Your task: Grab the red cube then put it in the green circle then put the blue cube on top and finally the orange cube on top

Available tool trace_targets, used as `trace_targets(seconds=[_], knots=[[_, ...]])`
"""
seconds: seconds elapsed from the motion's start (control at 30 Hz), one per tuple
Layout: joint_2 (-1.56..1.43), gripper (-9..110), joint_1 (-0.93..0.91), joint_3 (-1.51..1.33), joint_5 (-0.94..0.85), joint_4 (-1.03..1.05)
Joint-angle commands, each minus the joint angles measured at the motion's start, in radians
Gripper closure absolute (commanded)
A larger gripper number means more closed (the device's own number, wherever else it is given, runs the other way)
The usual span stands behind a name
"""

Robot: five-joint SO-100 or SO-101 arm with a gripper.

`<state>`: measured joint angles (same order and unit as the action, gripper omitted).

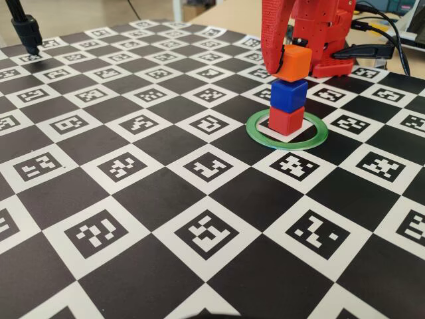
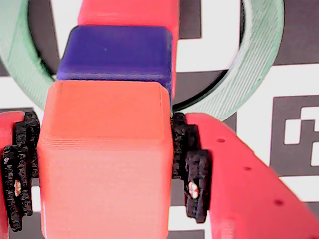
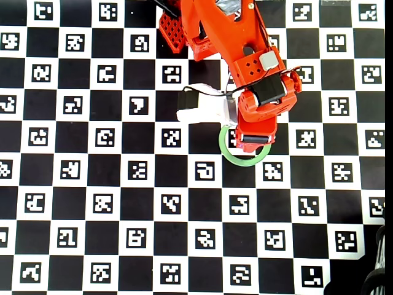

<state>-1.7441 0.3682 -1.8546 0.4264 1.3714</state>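
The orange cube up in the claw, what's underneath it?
Under the orange cube sits the blue cube, and below that the red cube, inside the green circle. The gripper grips the orange cube. Whether orange fully rests on blue is hidden.

Setting: robotics lab or test bench. Tabletop (image 1: 153, 199) fully covered by a black-and-white checkerboard mat with a printed fiducial marker (image 1: 209, 124) in each white square. Red 3D-printed arm (image 3: 236, 43) mounted at the far edge. Black cables (image 1: 388, 30) and a black stand (image 1: 26, 30) behind.
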Motion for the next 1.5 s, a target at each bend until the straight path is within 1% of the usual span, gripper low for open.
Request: trace_targets(seconds=[0.0,0.6,0.67,0.8,0.97,1.1,1.47], knots=[[-0.011,94,-0.008,0.009,0.011,-0.011],[-0.002,93,0.002,-0.009,0.012,-0.025],[-0.002,90,0.002,-0.012,0.014,-0.023],[-0.005,79,0.002,-0.018,0.008,-0.025],[-0.012,72,0.003,-0.023,0.021,-0.018],[-0.018,69,0.003,-0.026,0.023,-0.018],[-0.046,67,0.011,-0.025,-0.008,0.006]])
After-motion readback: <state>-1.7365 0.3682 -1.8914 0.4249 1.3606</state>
